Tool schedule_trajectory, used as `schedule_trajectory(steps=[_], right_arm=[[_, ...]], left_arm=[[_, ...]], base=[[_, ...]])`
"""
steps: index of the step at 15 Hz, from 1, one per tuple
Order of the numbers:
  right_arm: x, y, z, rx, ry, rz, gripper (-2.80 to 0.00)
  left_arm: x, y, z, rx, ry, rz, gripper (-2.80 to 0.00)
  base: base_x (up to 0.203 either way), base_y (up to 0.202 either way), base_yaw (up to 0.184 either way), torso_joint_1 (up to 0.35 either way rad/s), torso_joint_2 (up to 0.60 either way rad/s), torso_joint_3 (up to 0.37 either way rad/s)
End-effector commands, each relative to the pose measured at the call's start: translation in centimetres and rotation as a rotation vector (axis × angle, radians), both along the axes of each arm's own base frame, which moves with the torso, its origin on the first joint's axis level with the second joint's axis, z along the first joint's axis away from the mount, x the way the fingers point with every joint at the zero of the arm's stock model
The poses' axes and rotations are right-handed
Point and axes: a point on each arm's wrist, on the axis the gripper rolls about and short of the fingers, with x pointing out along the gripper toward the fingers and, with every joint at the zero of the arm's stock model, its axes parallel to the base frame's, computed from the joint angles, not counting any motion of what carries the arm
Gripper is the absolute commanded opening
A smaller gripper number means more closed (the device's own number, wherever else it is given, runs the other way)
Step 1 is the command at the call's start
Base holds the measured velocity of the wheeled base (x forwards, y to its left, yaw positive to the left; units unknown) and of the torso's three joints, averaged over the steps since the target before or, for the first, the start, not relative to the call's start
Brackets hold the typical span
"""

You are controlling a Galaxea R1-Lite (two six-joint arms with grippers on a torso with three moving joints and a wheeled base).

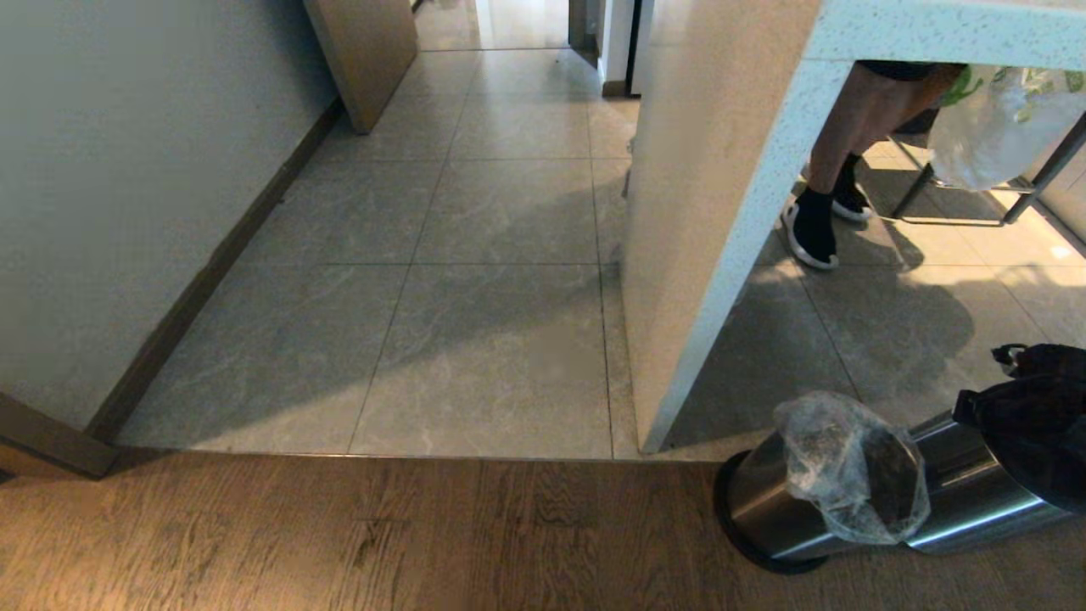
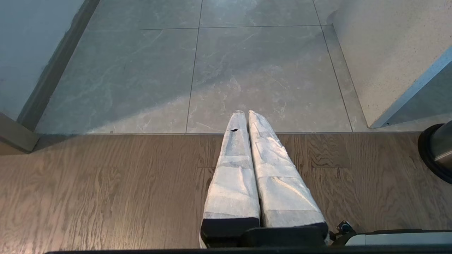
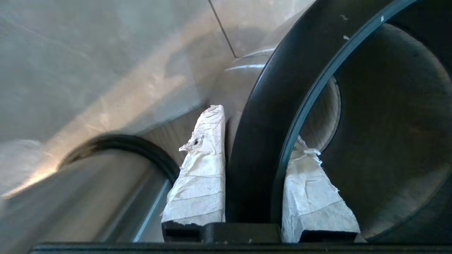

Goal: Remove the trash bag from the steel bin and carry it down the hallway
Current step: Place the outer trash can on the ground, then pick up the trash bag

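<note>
The right hand (image 3: 252, 148) is closed on the black rim ring (image 3: 261, 141), probably to free the trash bag (image 1: 853, 467) from the tilted steel bin (image 1: 976, 492); the left hand (image 2: 246, 116) is closed and empty.

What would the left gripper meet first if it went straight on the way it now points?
Probably the grey floor tiles just past the wood floor: the left gripper, fingers together, points forward and down. Nothing stands between; depth is unclear.

Person's legs (image 1: 857, 144), white bag (image 1: 1001, 127), counter (image 1: 721, 170)
</note>
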Motion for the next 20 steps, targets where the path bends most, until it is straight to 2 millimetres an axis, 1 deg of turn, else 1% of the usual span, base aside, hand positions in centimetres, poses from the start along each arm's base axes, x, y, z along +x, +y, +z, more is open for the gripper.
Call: schedule_trajectory(steps=[1,2,5,7,9,12,13,14,15,16,17,19,20], right_arm=[[0.1,0.0,-0.8,0.007,0.010,0.009,-2.80],[0.0,0.0,-0.7,0.003,0.011,0.016,0.00],[0.2,-0.1,0.0,-0.023,-0.032,0.023,0.00],[0.1,-0.1,1.3,-0.037,-0.051,0.021,0.00],[-0.6,0.5,3.8,-0.039,-0.060,0.020,0.00],[-2.6,2.4,8.2,-0.031,-0.062,0.032,0.00],[-3.3,3.4,9.5,-0.015,-0.059,0.060,-2.80],[-3.9,4.7,10.5,0.006,-0.051,0.097,-2.80],[-4.2,6.7,11.2,0.038,-0.025,0.140,-2.80],[-4.9,8.4,11.2,0.086,0.023,0.171,-2.80],[-5.6,9.8,11.0,0.126,0.065,0.190,-2.80],[-6.1,11.9,10.7,0.238,0.078,0.228,-2.80],[-6.2,12.3,10.4,0.282,0.075,0.260,-2.80]], left_arm=[[0.0,0.0,0.0,0.000,0.002,0.000,-2.80],[0.0,0.0,0.0,0.000,0.003,0.000,-2.80],[0.0,0.0,0.0,0.000,0.002,0.000,-2.80],[0.0,0.0,0.0,0.000,0.002,0.000,-2.80],[0.0,0.0,0.0,0.000,0.002,0.000,-2.80],[0.0,0.0,0.0,0.000,0.002,0.000,-2.80],[0.0,0.0,0.0,0.000,0.003,0.000,-2.80],[0.0,0.0,0.0,0.000,0.002,0.000,-2.80],[0.0,0.0,0.0,0.000,0.003,0.000,-2.80],[0.0,0.0,0.0,0.000,0.002,0.000,-2.80],[0.0,0.0,0.0,0.000,0.002,0.000,-2.80],[0.0,0.0,0.0,0.000,0.002,0.000,-2.80],[0.0,0.0,0.0,0.000,0.002,0.000,-2.80]], base=[[0.000,0.000,0.000,0.000,0.00,0.000],[0.000,0.000,0.000,0.000,0.00,0.000],[0.000,0.000,0.000,0.000,0.00,0.000],[0.000,0.000,0.000,0.000,0.00,0.000],[0.000,0.000,0.000,0.000,0.00,0.000],[0.000,0.000,0.000,0.000,0.00,0.000],[0.000,0.000,0.000,0.000,0.00,0.000],[0.000,0.000,0.000,0.000,0.00,0.000],[0.000,0.000,0.000,0.000,0.00,0.000],[0.000,0.000,0.000,0.000,0.00,0.000],[0.000,0.000,0.000,0.000,0.00,0.000],[0.000,0.000,0.000,0.000,0.00,0.000],[0.000,0.000,0.000,0.000,0.00,0.000]])
